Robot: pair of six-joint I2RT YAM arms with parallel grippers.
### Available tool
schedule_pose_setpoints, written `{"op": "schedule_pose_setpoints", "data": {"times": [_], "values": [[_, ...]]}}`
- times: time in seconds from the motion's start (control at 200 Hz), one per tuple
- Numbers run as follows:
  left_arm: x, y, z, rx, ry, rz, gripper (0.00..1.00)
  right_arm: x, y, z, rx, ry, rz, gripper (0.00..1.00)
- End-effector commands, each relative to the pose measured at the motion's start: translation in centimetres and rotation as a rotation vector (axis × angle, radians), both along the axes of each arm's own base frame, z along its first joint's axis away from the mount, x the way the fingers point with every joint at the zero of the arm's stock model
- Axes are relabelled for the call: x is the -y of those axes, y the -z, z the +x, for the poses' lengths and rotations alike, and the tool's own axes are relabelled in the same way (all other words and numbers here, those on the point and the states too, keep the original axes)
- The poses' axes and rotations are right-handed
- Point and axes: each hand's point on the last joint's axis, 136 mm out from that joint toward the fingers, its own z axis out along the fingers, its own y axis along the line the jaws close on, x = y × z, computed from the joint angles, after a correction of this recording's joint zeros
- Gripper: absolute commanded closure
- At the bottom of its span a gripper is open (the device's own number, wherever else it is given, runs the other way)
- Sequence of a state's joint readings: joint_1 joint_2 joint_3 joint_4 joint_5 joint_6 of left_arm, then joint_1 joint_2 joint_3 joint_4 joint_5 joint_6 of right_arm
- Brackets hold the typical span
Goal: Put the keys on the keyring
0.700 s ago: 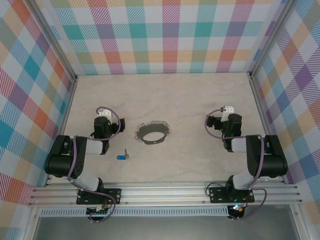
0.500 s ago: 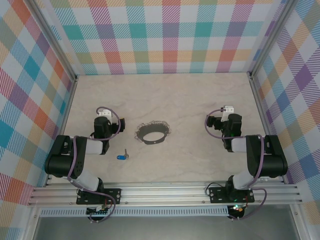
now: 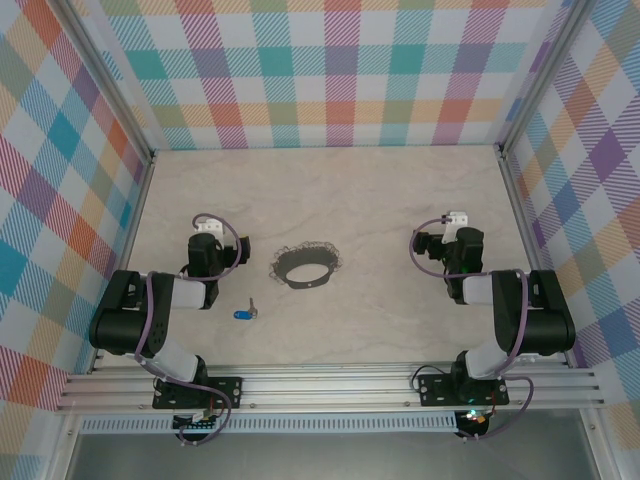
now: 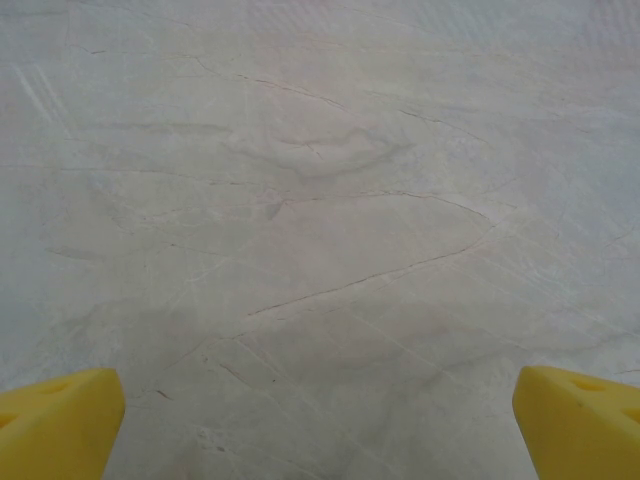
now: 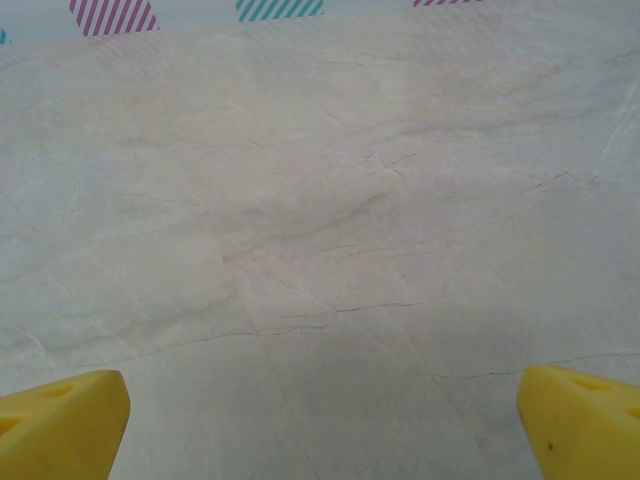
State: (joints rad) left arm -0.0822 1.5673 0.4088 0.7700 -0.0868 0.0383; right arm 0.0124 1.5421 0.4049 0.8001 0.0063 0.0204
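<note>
Yellow fingertips [image 4: 58, 418] of the left end effector [image 4: 320, 425] stand spread wide, released, over the pale marbled surface [image 4: 320, 200]. The right end effector [image 5: 320, 425] is the same: yellow tips wide apart, released, surface beneath. The key [image 3: 243, 314], blue head, lies flat on the surface just right of the left arm, toward the near edge. The grey keyring [image 3: 305, 264] lies flat farther back, between the 2 arms, near the key but apart from it.
</note>
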Motion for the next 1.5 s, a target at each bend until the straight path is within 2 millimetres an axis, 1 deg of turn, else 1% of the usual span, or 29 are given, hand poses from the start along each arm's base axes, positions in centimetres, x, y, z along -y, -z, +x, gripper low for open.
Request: {"op": "schedule_pose_setpoints", "data": {"times": [0.0,0.275,0.34,0.41,0.42,0.435,0.51,0.57,0.61,0.645,0.67,0.71,0.74,0.765,0.79,0.8,0.895,0.935,1.0,1.1,1.175,1.305,1.419,1.494], "values": [[-0.3,-1.3,0.9,0.043,-0.005,-0.013,0.0,0.1,-1.1,0.4,0.041,-0.004,-0.004,0.0],[-0.3,-1.3,1.0,0.044,-0.004,-0.019,0.0,0.1,-1.0,0.5,0.035,-0.004,-0.001,0.0],[0.1,-1.5,1.0,0.037,0.026,-0.022,0.0,0.2,-1.3,0.5,0.046,-0.001,-0.002,0.0],[0.7,-2.7,1.1,0.031,0.063,-0.021,0.0,0.3,-2.5,0.8,0.015,0.013,-0.005,0.0],[0.7,-2.8,1.1,0.025,0.061,-0.021,0.0,0.4,-2.9,1.0,0.011,0.017,-0.004,0.0],[0.5,-3.0,1.2,0.018,0.052,-0.021,0.0,0.5,-2.8,0.9,-0.021,0.023,-0.005,0.0],[0.2,-4.0,1.2,0.012,0.032,-0.021,0.0,0.5,-4.2,1.2,-0.074,0.027,0.004,0.0],[0.2,-4.8,1.2,0.01,0.032,-0.017,0.0,0.7,-5.1,1.1,-0.109,0.07,0.061,0.0],[-0.1,-5.5,1.1,0.008,0.009,-0.021,0.0,0.6,-6.1,1.0,-0.113,0.088,0.111,0.0],[-0.3,-6.5,1.1,0.016,-0.008,-0.024,0.0,0.9,-6.8,0.8,-0.125,0.135,0.17,0.0],[-0.5,-6.9,1.1,0.007,-0.019,-0.024,0.0,1.5,-7.3,0.6,-0.132,0.199,0.213,0.0],[-0.8,-7.9,1.0,-0.001,-0.042,-0.033,0.0,2.5,-7.6,0.0,-0.172,0.314,0.29,0.0],[-1.0,-8.6,0.9,-0.014,-0.058,-0.04,0.0,2.5,-7.7,-0.4,-0.208,0.341,0.326,0.0],[-1.0,-9.0,0.8,-0.032,-0.069,-0.049,0.0,2.0,-7.9,-0.5,-0.228,0.313,0.337,0.0],[-1.1,-9.7,0.7,-0.038,-0.081,-0.06,0.0,1.1,-8.2,-0.5,-0.249,0.268,0.352,0.0],[-1.2,-9.6,0.6,-0.052,-0.087,-0.063,0.0,0.8,-8.3,-0.6,-0.259,0.252,0.359,0.0],[-1.4,-11.3,-0.3,-0.103,-0.144,-0.13,0.0,-2.6,-9.2,-1.5,-0.337,0.086,0.45,0.0],[-1.3,-11.8,-0.8,-0.129,-0.159,-0.163,0.0,-3.7,-9.1,-2.2,-0.38,0.046,0.495,0.0],[-1.2,-12.3,-1.7,-0.17,-0.196,-0.218,0.0,-5.3,-8.8,-3.4,-0.44,-0.017,0.548,0.02],[-1.2,-12.3,-3.6,-0.246,-0.238,-0.267,0.0,-7.4,-7.4,-5.3,-0.54,-0.071,0.609,0.06],[-0.7,-12.4,-4.7,-0.275,-0.229,-0.305,0.0,-9.5,-6.3,-6.7,-0.618,-0.12,0.626,0.1],[0.8,-12.4,-6.5,-0.321,-0.206,-0.406,0.0,-13.0,-4.3,-9.1,-0.74,-0.17,0.594,0.13],[2.1,-12.5,-7.8,-0.331,-0.188,-0.481,0.0,-15.7,-3.0,-10.2,-0.79,-0.216,0.576,0.16],[2.9,-11.9,-8.5,-0.358,-0.187,-0.508,0.0,-17.2,-1.9,-10.8,-0.83,-0.224,0.577,0.18]]}}
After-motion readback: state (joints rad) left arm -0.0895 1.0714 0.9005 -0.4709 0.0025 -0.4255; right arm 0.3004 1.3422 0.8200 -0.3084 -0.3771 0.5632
